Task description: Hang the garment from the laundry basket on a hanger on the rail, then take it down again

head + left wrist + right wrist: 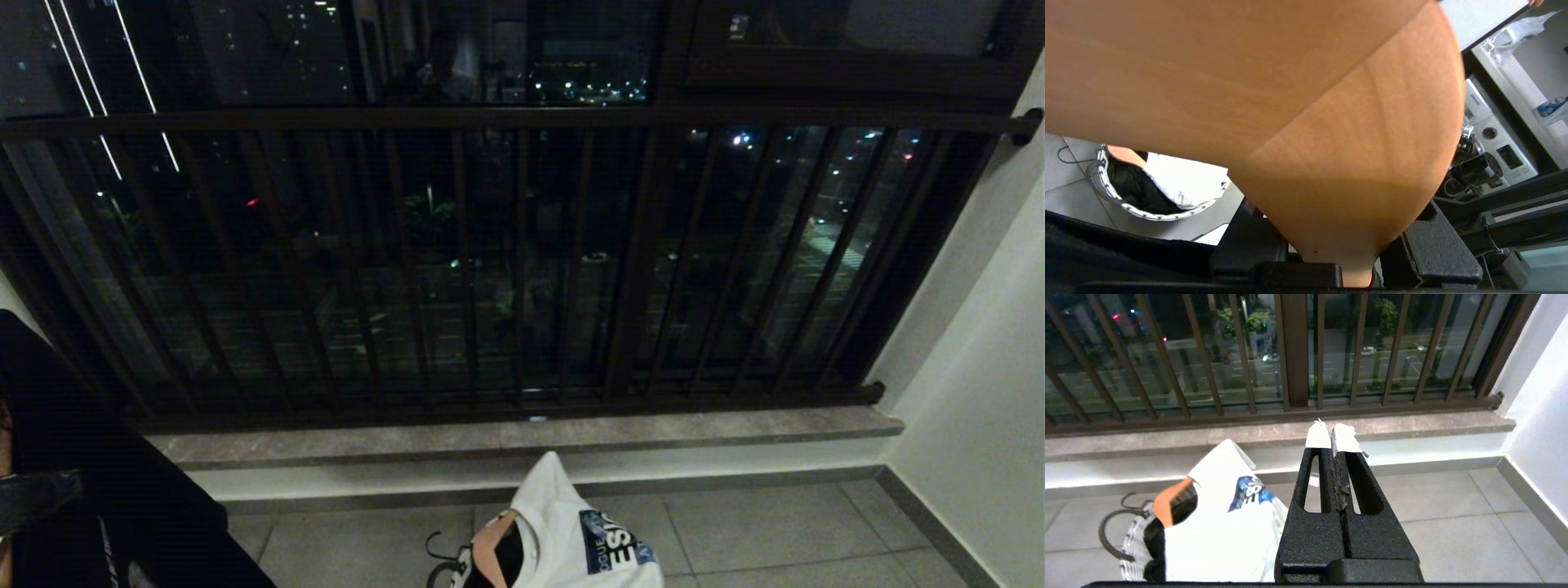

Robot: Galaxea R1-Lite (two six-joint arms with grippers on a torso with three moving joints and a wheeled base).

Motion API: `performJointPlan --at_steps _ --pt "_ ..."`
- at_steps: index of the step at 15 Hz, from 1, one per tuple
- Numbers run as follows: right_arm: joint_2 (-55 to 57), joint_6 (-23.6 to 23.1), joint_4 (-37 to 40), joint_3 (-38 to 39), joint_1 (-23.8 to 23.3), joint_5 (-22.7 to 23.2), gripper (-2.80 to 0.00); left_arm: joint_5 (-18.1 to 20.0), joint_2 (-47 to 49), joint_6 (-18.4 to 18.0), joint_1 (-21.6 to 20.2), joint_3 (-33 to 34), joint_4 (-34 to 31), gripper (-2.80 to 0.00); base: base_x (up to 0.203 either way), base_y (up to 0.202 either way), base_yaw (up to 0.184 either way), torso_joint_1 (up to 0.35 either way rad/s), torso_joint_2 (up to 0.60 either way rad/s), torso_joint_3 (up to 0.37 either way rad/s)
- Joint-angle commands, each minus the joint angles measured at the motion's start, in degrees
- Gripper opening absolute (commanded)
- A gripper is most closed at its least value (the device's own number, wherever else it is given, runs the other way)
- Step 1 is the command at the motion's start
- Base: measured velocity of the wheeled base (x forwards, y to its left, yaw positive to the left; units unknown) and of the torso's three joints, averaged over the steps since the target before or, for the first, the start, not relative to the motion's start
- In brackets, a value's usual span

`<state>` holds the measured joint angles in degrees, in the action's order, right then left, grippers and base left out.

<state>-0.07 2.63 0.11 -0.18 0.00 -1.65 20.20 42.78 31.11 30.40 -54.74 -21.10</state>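
Observation:
My left gripper (1343, 232) is shut on a broad orange wooden hanger (1331, 143), which fills most of the left wrist view. Black cloth (98, 490) hangs at the far left of the head view and shows under the gripper (1106, 249). The laundry basket (1133, 555) stands on the floor tiles below the window sill, its black loop handle (1106, 535) to one side. A white garment with a blue print (571, 531) (1220, 526) (1180, 179) stands up out of the basket (1143, 214), with an orange piece at its collar. My right gripper (1333, 437) is shut and empty beside the basket. The rail is out of view.
Dark brown window-guard bars (522, 261) run across the view above a grey stone sill (531, 433). A white wall (980, 392) closes the right side. Grey floor tiles (775, 523) lie to the right of the basket. A washing machine (1498, 151) stands behind the left arm.

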Motion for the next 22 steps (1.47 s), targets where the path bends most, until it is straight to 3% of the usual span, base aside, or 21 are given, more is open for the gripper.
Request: performJointPlan --at_steps 1,14,22 --pt "0.1 0.0 0.0 0.0 0.0 0.0 -2.80 0.2 -0.1 0.2 0.0 0.2 -0.1 -2.80 0.000 0.000 0.000 -0.154 0.49 0.354" --pt "0.1 0.0 0.0 0.0 0.0 0.0 -2.80 0.3 -0.9 0.2 0.1 0.6 -0.1 -2.80 0.000 0.000 0.000 -0.079 0.46 0.382" --pt "0.1 0.0 0.0 0.0 0.0 0.0 -2.80 0.1 -0.9 0.2 0.1 0.5 0.0 -2.80 0.000 0.000 0.000 0.000 0.03 0.025"
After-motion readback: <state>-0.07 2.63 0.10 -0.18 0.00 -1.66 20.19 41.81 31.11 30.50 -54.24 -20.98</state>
